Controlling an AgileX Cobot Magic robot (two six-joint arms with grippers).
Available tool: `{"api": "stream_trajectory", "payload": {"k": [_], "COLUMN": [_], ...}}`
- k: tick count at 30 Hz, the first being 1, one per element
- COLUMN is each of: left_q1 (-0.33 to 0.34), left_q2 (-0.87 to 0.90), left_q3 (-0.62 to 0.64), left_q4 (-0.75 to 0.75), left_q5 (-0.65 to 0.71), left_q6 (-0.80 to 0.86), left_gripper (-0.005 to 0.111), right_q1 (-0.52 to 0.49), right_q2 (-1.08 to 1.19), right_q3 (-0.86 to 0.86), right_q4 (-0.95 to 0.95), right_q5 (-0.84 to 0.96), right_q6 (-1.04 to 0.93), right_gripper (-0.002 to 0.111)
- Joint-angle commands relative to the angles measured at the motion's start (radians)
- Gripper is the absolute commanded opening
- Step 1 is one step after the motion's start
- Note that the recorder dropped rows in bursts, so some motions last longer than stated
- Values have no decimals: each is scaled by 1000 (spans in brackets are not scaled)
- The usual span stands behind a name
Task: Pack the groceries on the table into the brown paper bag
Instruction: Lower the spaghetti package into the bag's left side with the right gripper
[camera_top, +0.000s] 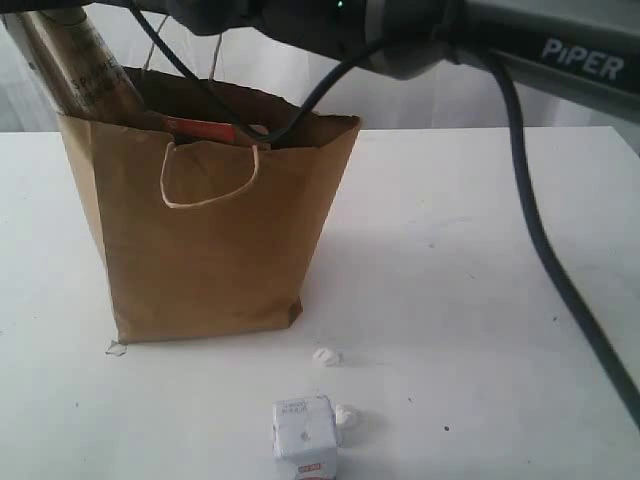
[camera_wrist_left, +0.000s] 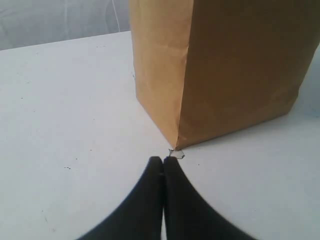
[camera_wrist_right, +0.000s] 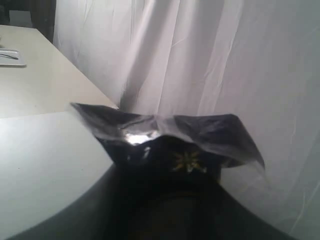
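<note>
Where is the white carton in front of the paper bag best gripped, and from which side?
Probably from above, closing on the two flat side walls of the white carton. It stands upright and boxy on the table, free overhead. A small white lump lies close against its right side in the exterior view, so that finger may nudge it.

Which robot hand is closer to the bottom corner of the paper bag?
Left. The left gripper points at the bottom corner of the brown paper bag, close by; the right arm reaches high over its top.
</note>
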Motion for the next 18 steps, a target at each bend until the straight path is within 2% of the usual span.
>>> {"api": "stream_trajectory", "payload": {"k": [1,9,18], "left_q1": [5,5,5], "left_q2": [-5,-5,-5], "left_q3": [4,4,4], "left_q4": [-5,-5,-5], "left_q5": [2,2,2], "left_q6": [-6,-6,-6], "left_gripper": [0,0,0], "right_q1": [0,-1,-47], "right_q2": [5,-54,-82], "right_q3": [-1,-1,-1], "right_q4": [8,-10,-25], "right_q5": [-5,13,68], "right_q6": [-11,-108,-117], "right_gripper": [0,0,0]}}
